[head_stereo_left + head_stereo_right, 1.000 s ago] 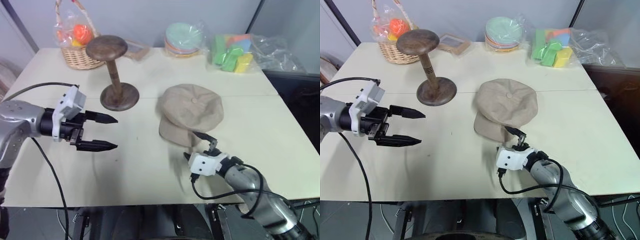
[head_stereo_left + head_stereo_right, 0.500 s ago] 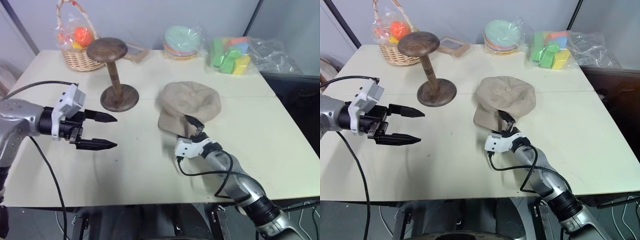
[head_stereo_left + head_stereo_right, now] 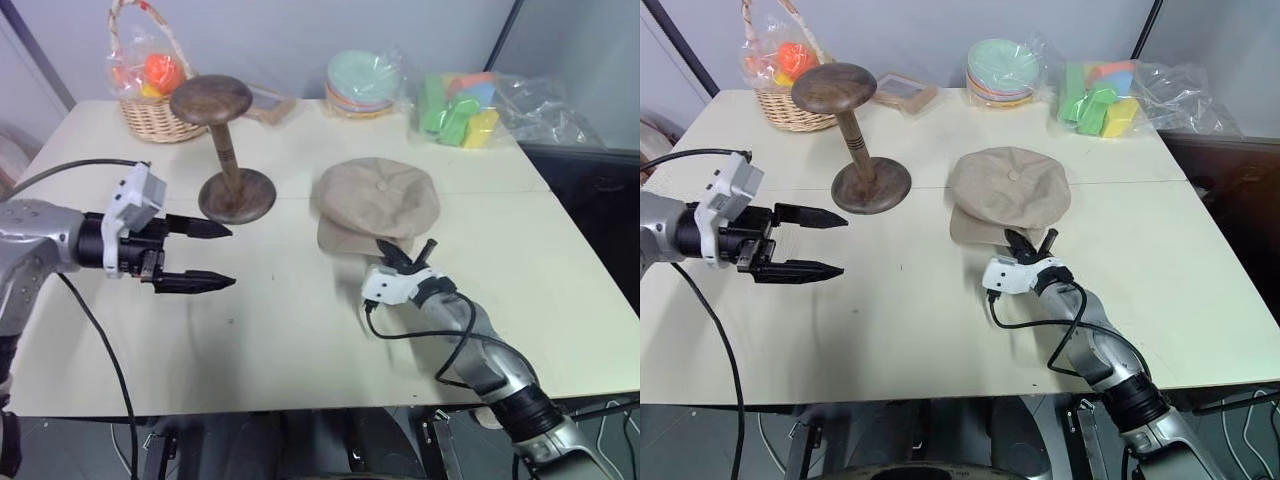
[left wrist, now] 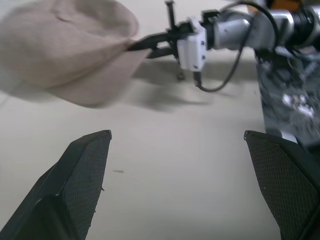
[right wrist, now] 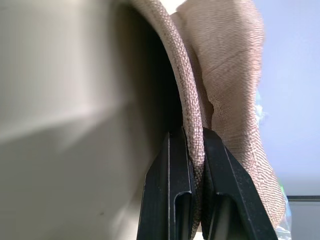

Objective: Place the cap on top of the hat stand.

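Cap [image 3: 378, 200] flat on the table [image 3: 290, 320], crown up, button at the top, brim [image 3: 345, 240] turned toward the robot. Brim edge pinched between the black fingers [image 5: 181, 200] of the right gripper [image 3: 393, 256], clamped on the cloth; in the right wrist view, woven edge seen sandwiched tight between the two pads. Crown not yet off the surface, as far as can be judged.

Stand [image 3: 224, 150] to the cap's left and a little farther back, upright, well apart from the cap, disc base on the table, rounded top bare. Bare tabletop between the two.

Left gripper [image 3: 205, 256] spread wide, empty, hovering above the table in front of the stand's base, fingers pointing right toward the cap. Nearer to the stand than the right one, but holding nothing.

Hinge of the coming move: stand up-left of the gripped brim, top well above the cap's present level. So: lift first, then carry leftward and back across the gap, then lower with the crown's hollow centred over the rounded top. Grip at the near brim only, so crown likely to sag away from the fingers; risk of snagging the stand's top or tipping the slim post.

Farther out, along the back edge: basket [image 3: 152, 98], stacked plates [image 3: 365, 80], bagged foam blocks [image 3: 460, 105].
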### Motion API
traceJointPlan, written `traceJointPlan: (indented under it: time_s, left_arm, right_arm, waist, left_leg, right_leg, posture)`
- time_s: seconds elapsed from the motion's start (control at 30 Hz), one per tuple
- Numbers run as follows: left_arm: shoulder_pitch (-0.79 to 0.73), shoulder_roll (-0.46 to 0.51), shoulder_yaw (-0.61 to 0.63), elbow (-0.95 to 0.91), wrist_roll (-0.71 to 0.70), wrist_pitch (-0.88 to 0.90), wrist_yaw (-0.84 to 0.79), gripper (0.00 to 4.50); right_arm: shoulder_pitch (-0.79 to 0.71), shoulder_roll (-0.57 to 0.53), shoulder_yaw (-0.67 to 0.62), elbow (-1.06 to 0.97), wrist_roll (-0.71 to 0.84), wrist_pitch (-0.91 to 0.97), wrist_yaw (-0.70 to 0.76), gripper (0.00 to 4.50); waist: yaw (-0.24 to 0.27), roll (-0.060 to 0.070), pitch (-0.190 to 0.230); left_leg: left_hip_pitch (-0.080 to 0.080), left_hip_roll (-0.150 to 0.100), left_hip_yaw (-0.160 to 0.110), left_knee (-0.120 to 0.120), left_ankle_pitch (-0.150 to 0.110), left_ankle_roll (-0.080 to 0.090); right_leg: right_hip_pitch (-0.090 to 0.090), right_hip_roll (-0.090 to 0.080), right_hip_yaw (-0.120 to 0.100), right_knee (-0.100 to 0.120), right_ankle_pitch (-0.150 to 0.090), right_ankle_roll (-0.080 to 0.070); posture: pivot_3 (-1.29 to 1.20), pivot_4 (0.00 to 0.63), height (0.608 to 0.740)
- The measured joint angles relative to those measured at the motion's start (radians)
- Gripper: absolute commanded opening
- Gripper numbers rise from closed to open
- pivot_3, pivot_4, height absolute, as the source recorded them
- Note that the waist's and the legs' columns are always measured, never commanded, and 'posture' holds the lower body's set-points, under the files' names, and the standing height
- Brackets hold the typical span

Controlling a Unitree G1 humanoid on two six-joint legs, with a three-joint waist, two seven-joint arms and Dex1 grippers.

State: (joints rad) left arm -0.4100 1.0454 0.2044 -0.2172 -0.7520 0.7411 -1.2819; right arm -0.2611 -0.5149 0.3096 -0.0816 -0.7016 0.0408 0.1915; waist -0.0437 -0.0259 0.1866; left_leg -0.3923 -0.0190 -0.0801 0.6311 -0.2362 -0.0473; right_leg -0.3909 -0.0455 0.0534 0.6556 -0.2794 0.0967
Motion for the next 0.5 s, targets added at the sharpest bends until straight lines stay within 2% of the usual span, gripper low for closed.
traceJointPlan:
  time_s: [0.27, 0.43, 0.5]
  left_arm:
    - [0.100, -0.047, 0.351, -0.106, -0.195, 0.169, 0.256, 4.50]
    - [0.183, -0.049, 0.617, -0.128, -0.277, 0.235, 0.392, 4.50]
    - [0.247, -0.050, 0.685, -0.139, -0.282, 0.243, 0.412, 4.50]
  right_arm:
    - [-0.279, -0.053, -0.111, -0.015, 0.101, -0.050, 0.072, 0.08]
    - [-0.634, 0.022, -0.088, 0.127, 0.157, -0.150, 0.084, 0.08]
    - [-0.749, 0.072, -0.080, 0.211, 0.174, -0.202, 0.068, 0.08]
  waist:
    - [-0.002, 0.002, 0.002]
    - [-0.024, 0.006, 0.004]
    - [-0.025, 0.005, 0.004]
  left_leg:
    - [0.000, 0.000, -0.001, -0.002, 0.000, 0.000]
    - [-0.001, 0.001, -0.001, -0.003, 0.000, 0.000]
    - [-0.001, 0.001, -0.002, -0.004, 0.000, 0.000]
  right_leg:
    - [-0.002, 0.000, 0.000, 0.000, 0.000, 0.000]
    - [-0.003, 0.000, 0.000, 0.001, 0.000, 0.000]
    - [-0.004, -0.001, 0.000, 0.001, 0.000, -0.001]
  posture:
    - [0.00, 0.150, 0.740]
    - [0.00, 0.150, 0.740]
    - [0.00, 0.150, 0.740]
